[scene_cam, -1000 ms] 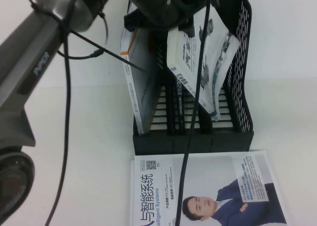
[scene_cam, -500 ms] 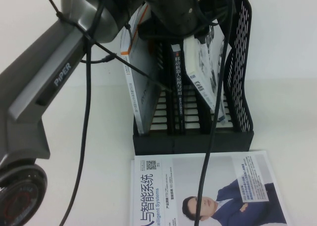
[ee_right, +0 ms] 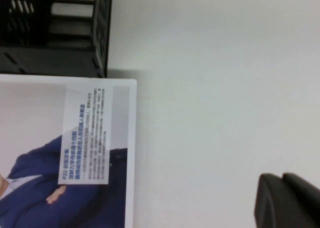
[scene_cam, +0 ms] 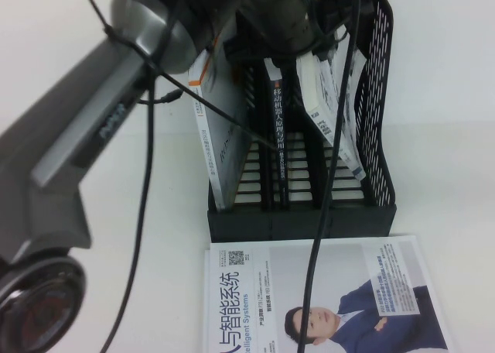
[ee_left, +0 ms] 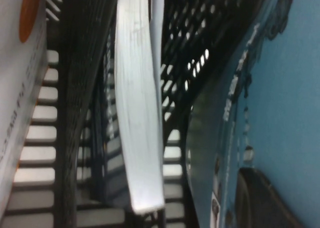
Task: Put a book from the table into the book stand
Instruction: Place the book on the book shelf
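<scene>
The left pincer [scene_cam: 298,12] sits at the top centre of the high view, above the book stand [scene_cam: 383,121], with its fingers lost among dark hardware and cables, but it still grips the book. Below it, the book [scene_cam: 329,113] hangs in the stand's right-hand slot, tilted, its lower corner near the slatted base toward the perforated right wall. A dark-spined book [scene_cam: 277,144] stands in the middle slot and a white-and-orange book [scene_cam: 213,136] leans in the left slot.

In the left wrist view the book's page edge [ee_left: 140,103] runs down between the slot walls, with a blue cover filling the right of the frame.

The right pincer [ee_right: 287,200] shows only as a dark tip at the lower right of its own view, over bare counter [ee_right: 210,88], beside the suited-man book [scene_cam: 325,299] lying flat at the bottom of the high view; it is shut and empty.

The risk, in my judgement: the thin book is slanted, so it may bow against the right wall or catch on a slat, and the hanging cable [scene_cam: 325,183] could snag it.
</scene>
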Controlling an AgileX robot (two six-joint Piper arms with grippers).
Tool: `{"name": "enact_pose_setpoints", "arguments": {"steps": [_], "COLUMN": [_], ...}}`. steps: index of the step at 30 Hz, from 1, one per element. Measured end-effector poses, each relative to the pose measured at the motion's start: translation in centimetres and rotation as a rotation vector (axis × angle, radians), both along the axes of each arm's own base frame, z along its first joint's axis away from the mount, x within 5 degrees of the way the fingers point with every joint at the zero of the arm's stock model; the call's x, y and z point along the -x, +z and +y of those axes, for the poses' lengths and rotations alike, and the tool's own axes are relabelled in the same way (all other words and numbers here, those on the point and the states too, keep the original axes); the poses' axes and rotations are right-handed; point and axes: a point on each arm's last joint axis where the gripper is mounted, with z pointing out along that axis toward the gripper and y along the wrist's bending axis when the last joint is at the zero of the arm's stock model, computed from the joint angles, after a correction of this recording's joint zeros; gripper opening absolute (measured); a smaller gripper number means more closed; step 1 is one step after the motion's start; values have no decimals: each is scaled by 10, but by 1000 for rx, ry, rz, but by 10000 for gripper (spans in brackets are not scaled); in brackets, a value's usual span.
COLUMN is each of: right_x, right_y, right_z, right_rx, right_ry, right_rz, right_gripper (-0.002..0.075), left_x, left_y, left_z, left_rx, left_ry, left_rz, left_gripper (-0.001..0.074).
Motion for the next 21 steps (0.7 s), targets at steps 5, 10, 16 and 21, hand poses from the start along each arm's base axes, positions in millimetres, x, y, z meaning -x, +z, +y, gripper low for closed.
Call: {"name": "enact_pose_setpoints", "arguments": {"steps": [5,10,16,21], "right_x": [0,0,0,0], "right_y": [0,0,0,0], "right_z": [0,0,0,1], "right_rx": [0,1,-1,-7], "right_ry": [0,2,4,4], "right_rz": [0,0,-3,-1], "right_gripper": [-1,-1,-1,-1], "left_x": [-14,-20,-20,-24], "left_y": [-25,-40,-37,-31], "left_z": [-9,-15,-18,-23], "left_rx": [-32,-50,-37,-8], "left_ry": [6,5,-40,-83], "left_rz": [24,46,8,-75], "left_gripper": [120,120,121,256]}}
